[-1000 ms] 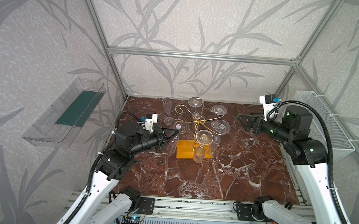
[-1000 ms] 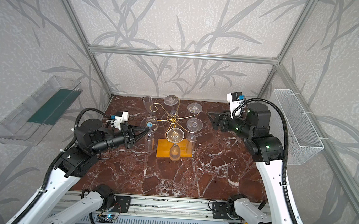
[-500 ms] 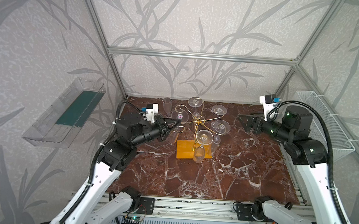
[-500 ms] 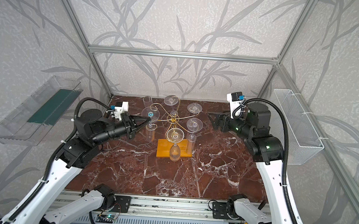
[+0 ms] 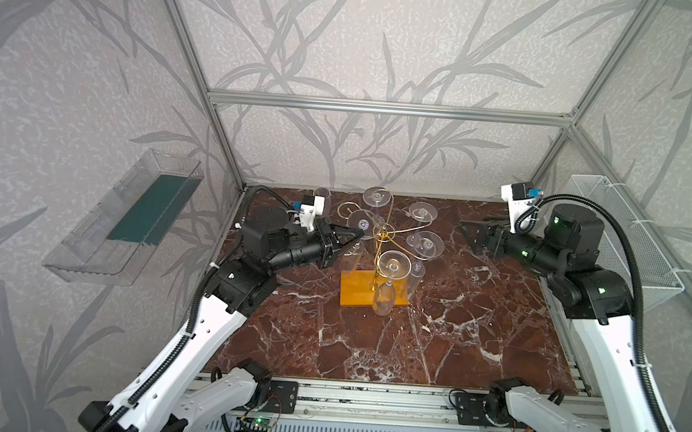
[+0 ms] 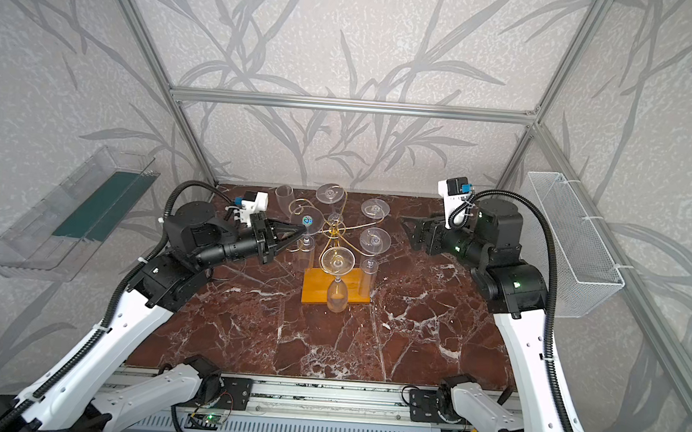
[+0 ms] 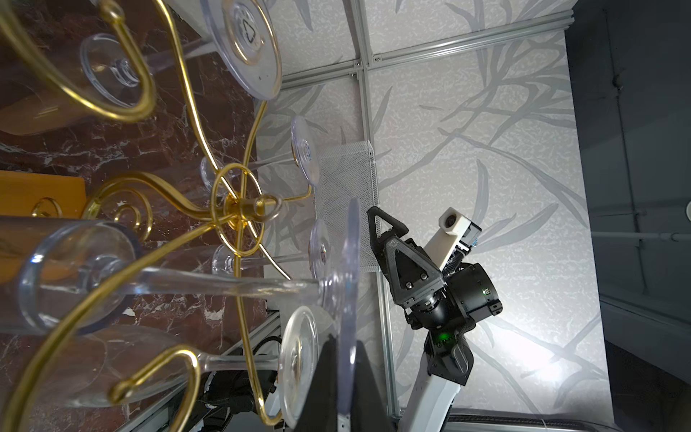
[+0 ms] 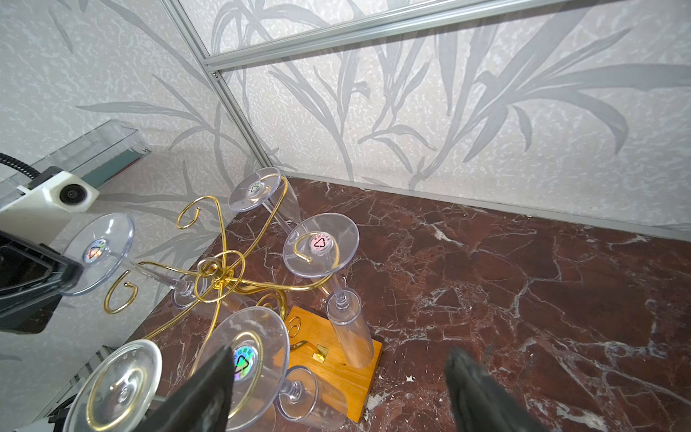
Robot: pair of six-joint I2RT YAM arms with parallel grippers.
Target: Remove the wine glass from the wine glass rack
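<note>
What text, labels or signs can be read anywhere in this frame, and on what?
Recycling-arrow triangle, a sign without words: sticker on the foot of the wine glass pinched by the left gripper.
Same sign: sticker on a hanging glass's foot; the tiny characters around it are too blurred to read.
Same sign: a glass foot in the left wrist view.
Nothing else is legible.

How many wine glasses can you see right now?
6. Four hang from the rack: back, back-right, right, front. The left tool pinches the fifth glass. The sixth glass apparently stands on the table, back left.
</note>
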